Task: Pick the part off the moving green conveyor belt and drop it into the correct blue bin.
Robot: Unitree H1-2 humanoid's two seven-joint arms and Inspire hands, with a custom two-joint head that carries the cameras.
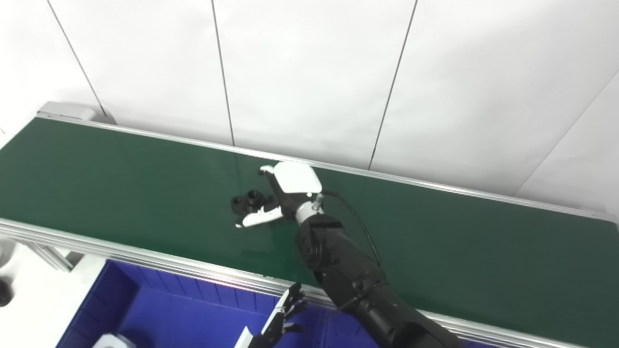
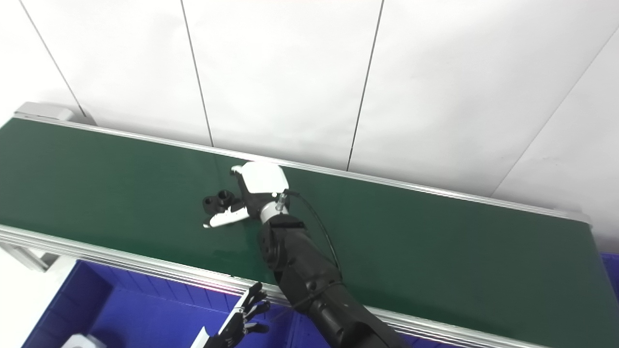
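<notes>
A small black part [image 1: 247,200] lies on the green conveyor belt [image 1: 121,183] near its middle. My right hand [image 1: 285,193] reaches over the belt just right of the part, fingers apart around it, thumb [image 1: 256,220] below it; it does not hold the part. The part also shows in the right eye view [image 2: 218,200]. My left hand [image 1: 280,319] hangs low over the blue bin [image 1: 159,309], fingers spread and empty.
A white object [image 1: 113,341] lies in the blue bin at the bottom edge. The belt's aluminium rail [image 1: 145,258] runs between bin and belt. A white panelled wall stands behind the belt. Another blue bin edge [image 2: 610,270] shows at far right.
</notes>
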